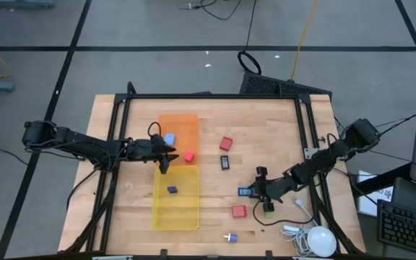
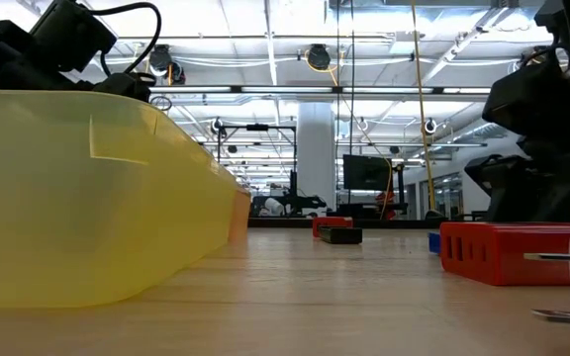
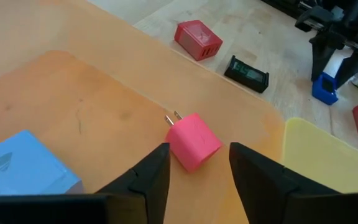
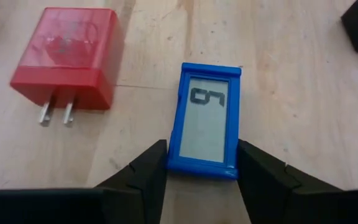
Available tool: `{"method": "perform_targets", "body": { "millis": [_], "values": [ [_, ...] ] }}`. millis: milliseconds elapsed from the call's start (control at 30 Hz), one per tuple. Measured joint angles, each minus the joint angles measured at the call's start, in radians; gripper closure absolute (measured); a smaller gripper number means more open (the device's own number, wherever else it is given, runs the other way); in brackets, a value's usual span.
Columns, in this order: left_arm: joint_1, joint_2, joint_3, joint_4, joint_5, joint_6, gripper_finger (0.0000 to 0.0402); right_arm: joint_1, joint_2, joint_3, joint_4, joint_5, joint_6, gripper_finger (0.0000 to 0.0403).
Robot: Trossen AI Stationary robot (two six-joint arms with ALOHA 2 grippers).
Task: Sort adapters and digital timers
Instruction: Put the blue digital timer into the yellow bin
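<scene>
My right gripper (image 4: 202, 165) is shut on a blue digital timer (image 4: 205, 121) with a pale display, lying near the table's right side (image 1: 245, 191). A red adapter (image 4: 67, 59) lies beside it. My left gripper (image 3: 197, 168) hangs open over the orange tray (image 1: 179, 124). Its fingers are above and short of a pink adapter (image 3: 192, 141) that lies on the tray floor; I see no touch. A light blue adapter (image 3: 23, 165) lies in the same tray. The yellow tray (image 1: 176, 209) holds a dark blue timer (image 1: 172, 190). My right gripper pinches the blue timer by its two long sides (image 4: 174, 158) between the two fingers, at the end nearest the wrist. The fingers slant down and run along the timer's length. The timer lies flat on the table, display up.
On the bare wood lie another red adapter (image 1: 226, 144), a black timer (image 1: 224, 162), a green adapter (image 1: 269, 209), a white-purple adapter (image 1: 230, 237) and a white round device with a cable (image 1: 320, 240). A black frame (image 1: 208, 96) borders the table.
</scene>
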Motion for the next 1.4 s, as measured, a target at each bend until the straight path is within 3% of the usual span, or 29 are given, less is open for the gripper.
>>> {"method": "perform_targets", "body": {
  "millis": [200,500,833,1000,1067,1167,1400],
  "values": [
    [0.000,0.000,0.000,0.000,0.000,0.000,0.0237,-0.016,-0.092,-0.004,-0.019,0.014,-0.065,0.0236],
    [0.000,0.000,0.000,0.001,-0.001,0.012,0.0218,-0.088,-0.388,-0.002,-0.047,0.008,-0.187,0.0243],
    [0.000,0.000,0.000,0.001,-0.001,0.017,0.0236,-0.357,-0.706,-0.002,-0.049,0.004,-0.420,0.0249],
    [0.000,0.000,0.000,0.001,-0.007,0.022,0.0244,-0.494,-0.738,-0.002,-0.024,-0.010,-0.400,0.0240],
    [0.000,0.000,0.000,0.001,-0.007,0.022,0.0243,-0.523,-0.717,-0.009,0.012,-0.075,-0.378,0.0239],
    [0.000,0.000,0.000,0.001,-0.007,0.029,0.0238,-0.532,-0.675,-0.044,0.076,-0.180,-0.378,0.0246],
    [0.000,0.000,0.000,0.001,-0.013,0.054,0.0221,-0.532,-0.647,-0.053,0.169,-0.236,-0.398,0.0242]
  ]
}}
